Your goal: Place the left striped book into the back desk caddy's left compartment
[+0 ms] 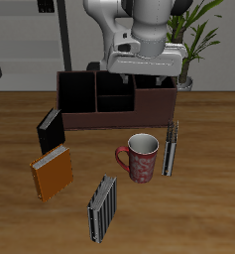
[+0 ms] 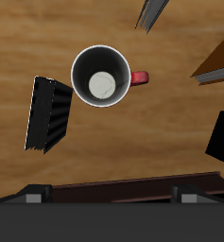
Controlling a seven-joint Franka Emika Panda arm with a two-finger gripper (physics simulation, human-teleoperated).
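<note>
The left striped book (image 1: 171, 148) stands upright beside the red mug (image 1: 140, 157); it also shows in the wrist view (image 2: 49, 113). The other striped book (image 1: 102, 208) stands near the table's front edge. The back desk caddy (image 1: 154, 104) is a long reddish-brown box at the table's back. Its left compartment (image 1: 77, 91) is a tall black-lined end bay, and nothing shows in it. My gripper (image 1: 140, 67) hangs above the caddy, open and empty. Its fingertips (image 2: 32, 196) show wide apart in the wrist view.
A black book (image 1: 50, 129) stands in front of the caddy's end. An orange-brown book (image 1: 52, 175) stands nearer the front edge. The mug (image 2: 102, 77) is between the two striped books. A potted plant (image 1: 193, 45) is behind the caddy.
</note>
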